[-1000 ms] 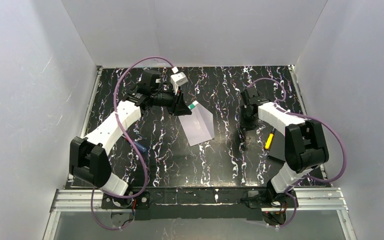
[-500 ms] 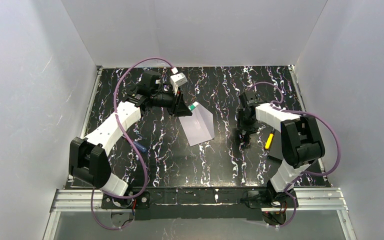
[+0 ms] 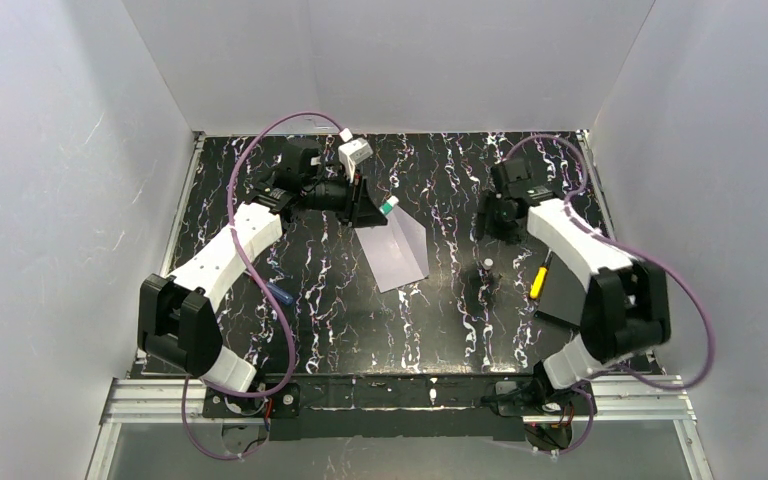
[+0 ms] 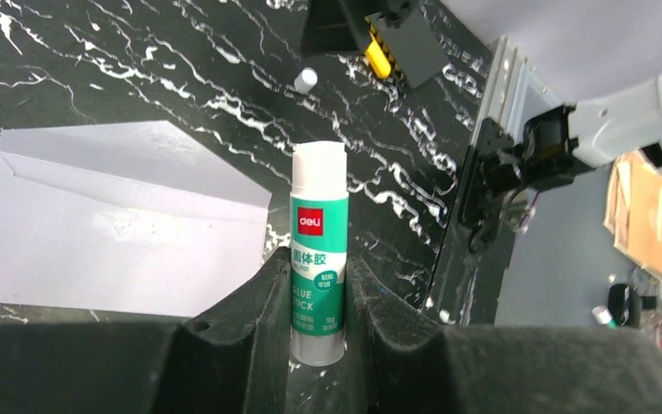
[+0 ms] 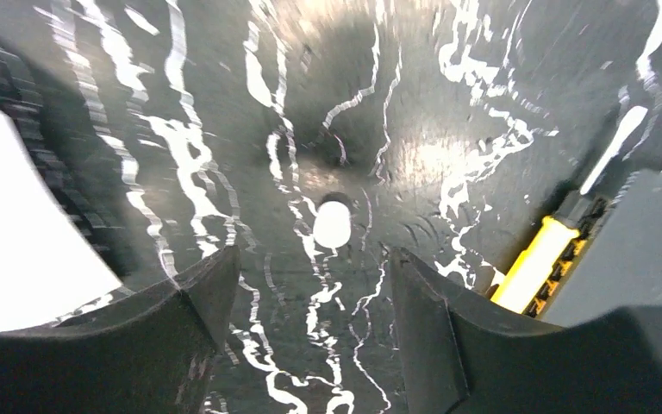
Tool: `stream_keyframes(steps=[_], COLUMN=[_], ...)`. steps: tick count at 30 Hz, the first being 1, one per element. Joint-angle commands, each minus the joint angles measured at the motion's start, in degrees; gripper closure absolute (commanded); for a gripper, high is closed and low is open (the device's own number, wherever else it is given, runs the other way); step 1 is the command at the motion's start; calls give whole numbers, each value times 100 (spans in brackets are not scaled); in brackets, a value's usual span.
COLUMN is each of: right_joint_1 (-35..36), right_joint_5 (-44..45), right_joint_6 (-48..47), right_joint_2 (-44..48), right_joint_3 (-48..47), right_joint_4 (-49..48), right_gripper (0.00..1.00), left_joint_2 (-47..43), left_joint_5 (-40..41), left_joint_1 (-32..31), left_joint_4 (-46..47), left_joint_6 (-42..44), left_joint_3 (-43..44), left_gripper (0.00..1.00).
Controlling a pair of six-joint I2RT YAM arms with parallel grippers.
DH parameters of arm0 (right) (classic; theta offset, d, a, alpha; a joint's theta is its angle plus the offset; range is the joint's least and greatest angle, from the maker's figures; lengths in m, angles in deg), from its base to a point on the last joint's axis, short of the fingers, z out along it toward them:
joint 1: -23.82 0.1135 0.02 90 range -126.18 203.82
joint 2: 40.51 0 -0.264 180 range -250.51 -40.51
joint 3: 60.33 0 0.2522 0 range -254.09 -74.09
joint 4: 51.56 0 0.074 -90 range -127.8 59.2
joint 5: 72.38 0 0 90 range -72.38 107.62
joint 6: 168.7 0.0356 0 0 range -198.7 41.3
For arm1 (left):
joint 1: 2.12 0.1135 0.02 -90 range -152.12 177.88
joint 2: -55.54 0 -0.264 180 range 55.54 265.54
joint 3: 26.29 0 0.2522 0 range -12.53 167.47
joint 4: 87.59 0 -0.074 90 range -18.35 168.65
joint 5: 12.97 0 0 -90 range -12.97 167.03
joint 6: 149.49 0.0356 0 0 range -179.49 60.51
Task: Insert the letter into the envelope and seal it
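The pale lavender-grey envelope (image 3: 397,250) lies flat mid-table with its flap open; it also shows in the left wrist view (image 4: 112,228). The letter is not in view. My left gripper (image 3: 368,212) is at the envelope's far corner, shut on a green and white glue stick (image 4: 318,259) with its white top uncapped, also visible from above (image 3: 388,207). My right gripper (image 3: 490,215) is open and empty above the table, right of the envelope. A small white cap (image 5: 332,222) lies on the table ahead of its fingers (image 5: 310,267); it also shows from above (image 3: 486,264).
A flat black rectangle (image 3: 563,296) with a yellow-handled tool (image 3: 538,281) beside it lies at the right. A blue pen-like item (image 3: 282,293) lies under the left arm. White walls enclose the table on three sides.
My right gripper dipped to the table, left the white cap there and drew back toward the far side, open. My left gripper still holds the glue stick in the same spot.
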Motion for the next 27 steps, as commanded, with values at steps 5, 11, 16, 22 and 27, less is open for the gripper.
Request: stream_keyframes(steps=[5,11,16,22,27], right_joint_1=[23,445,858,1120,1278], right_joint_5=[-2053,-3440,-3360,-3179,-3040], right_joint_6=[228,2620,3171,3285,3122], right_joint_2=[1524,1885,1753,1559,1323], right_joint_3=[-545,488,559,394,19], right_joint_4=[-2065,-6341,-7428,-7482,-6863], right_gripper=[27,21,18,17,25], left_joint_2=[-46,-8,-70,-39,-73], left_joint_5=[-274,-283,-3,97,1], left_joint_1=[-12,-12,-13,-16,-13], left_joint_4=[2028,2382,2608,2915,3172], left_joint_6=[-2400,-3099,-3694,-4216,-4372], left_joint_3=[217,495,531,548,495], left_gripper=[100,100,100,100,100])
